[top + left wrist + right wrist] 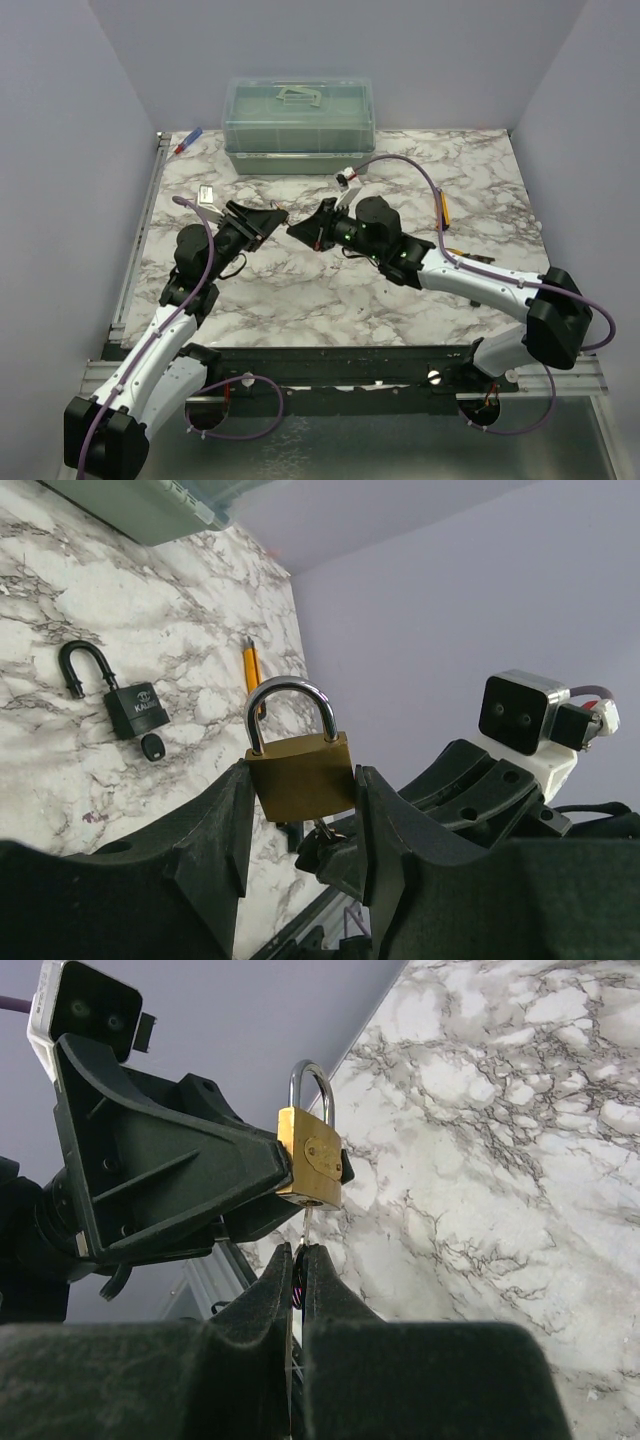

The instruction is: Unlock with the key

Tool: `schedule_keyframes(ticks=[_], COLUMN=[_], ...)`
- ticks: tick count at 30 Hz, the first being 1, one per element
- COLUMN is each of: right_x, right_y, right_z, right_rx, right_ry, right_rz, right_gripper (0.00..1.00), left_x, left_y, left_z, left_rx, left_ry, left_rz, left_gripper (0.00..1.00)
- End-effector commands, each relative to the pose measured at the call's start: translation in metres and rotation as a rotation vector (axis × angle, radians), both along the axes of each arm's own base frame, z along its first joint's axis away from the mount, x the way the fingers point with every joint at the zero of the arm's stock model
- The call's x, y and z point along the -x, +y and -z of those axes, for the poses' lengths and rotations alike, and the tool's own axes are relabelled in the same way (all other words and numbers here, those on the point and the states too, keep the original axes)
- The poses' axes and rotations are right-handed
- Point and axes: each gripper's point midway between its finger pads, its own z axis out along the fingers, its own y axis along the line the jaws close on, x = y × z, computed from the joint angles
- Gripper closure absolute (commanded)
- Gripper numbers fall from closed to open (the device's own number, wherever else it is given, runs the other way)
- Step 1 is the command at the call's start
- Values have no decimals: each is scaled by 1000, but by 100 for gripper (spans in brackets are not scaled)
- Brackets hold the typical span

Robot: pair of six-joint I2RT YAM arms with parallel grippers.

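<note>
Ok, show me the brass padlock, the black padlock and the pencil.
brass padlock [300, 775]: left wrist view, its body.
black padlock [135, 708]: left wrist view, its body.
pencil [250, 665]: left wrist view, its shaft.

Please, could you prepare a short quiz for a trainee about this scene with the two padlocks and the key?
1. True or false: the left hand grips the brass padlock by the sides of its body.
2. Where is the black padlock? A. lying on the marble table; B. hanging from the brass padlock; C. held by the left hand.
3. Fill in: the right hand pinches the key, whose blade meets the brass padlock at its ____ face, opposite the shackle.

Key: 1 true; 2 A; 3 bottom.
</note>
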Motion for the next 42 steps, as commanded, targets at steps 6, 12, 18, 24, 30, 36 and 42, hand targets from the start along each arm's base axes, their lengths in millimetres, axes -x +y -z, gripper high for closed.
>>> schedule_keyframes(ticks=[6, 12, 18, 24, 30, 36, 42], right_x=[-25, -22, -25, -25, -10, 7, 19], right_y=[6, 6, 3, 3, 2, -7, -24], right_z=[-10, -10, -19, -6, -11, 15, 22], right_rx=[114, 144, 77, 135, 95, 161, 180], right_ry=[-155, -265, -237, -227, -184, -93, -56], right_rz=[-24, -71, -22, -45, -127, -179, -168], right_gripper=[100, 100, 100, 100, 100, 100, 100], left_x=[10, 6, 6, 4, 1, -11, -19], left_y=[-12, -14, -15, -16, -7, 3, 7], left_z=[-5, 2, 4, 10, 11, 14, 34], left_rx=[40, 88, 150, 138, 83, 18, -43], left_ry=[7, 120, 206, 255, 196, 149, 202], left_rz=[77, 75, 63, 63, 12, -63, -94], left_gripper=[100, 100, 100, 100, 100, 100, 100])
